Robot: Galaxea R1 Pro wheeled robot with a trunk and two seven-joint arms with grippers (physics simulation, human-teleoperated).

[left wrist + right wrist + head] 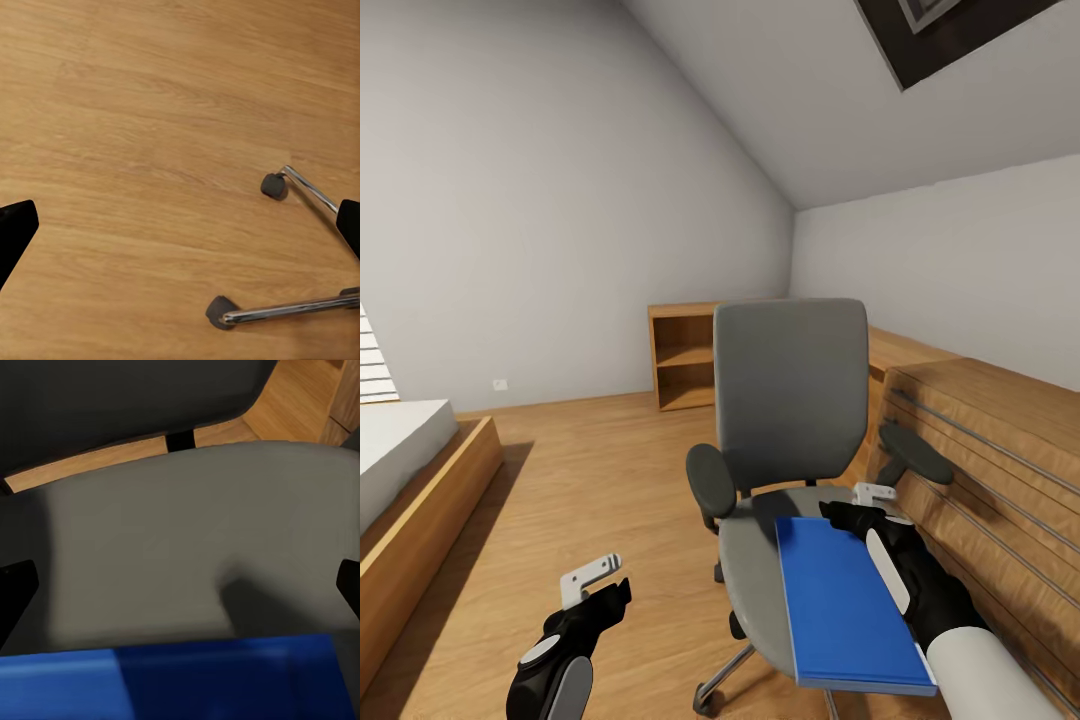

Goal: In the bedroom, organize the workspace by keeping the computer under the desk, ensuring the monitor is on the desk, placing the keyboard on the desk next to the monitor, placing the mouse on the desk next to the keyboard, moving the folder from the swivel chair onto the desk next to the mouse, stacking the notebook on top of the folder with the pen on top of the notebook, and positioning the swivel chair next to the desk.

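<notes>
The folder (848, 605) is seen flat on the seat of the chair (790, 395), its near edge overhanging the seat's front. The right gripper (857, 507) is held wide above the folder's far edge. A wood cabinet (1000, 470) stands close right of the chair. Left of the chair, open floor (590, 480) is found, where the left gripper (596, 583) hangs wide, and farther a bed (405, 470).

The right arm hides the blue folder's (845, 605) right edge, and the swivel chair's (790, 400) chrome base is cut off below.
</notes>
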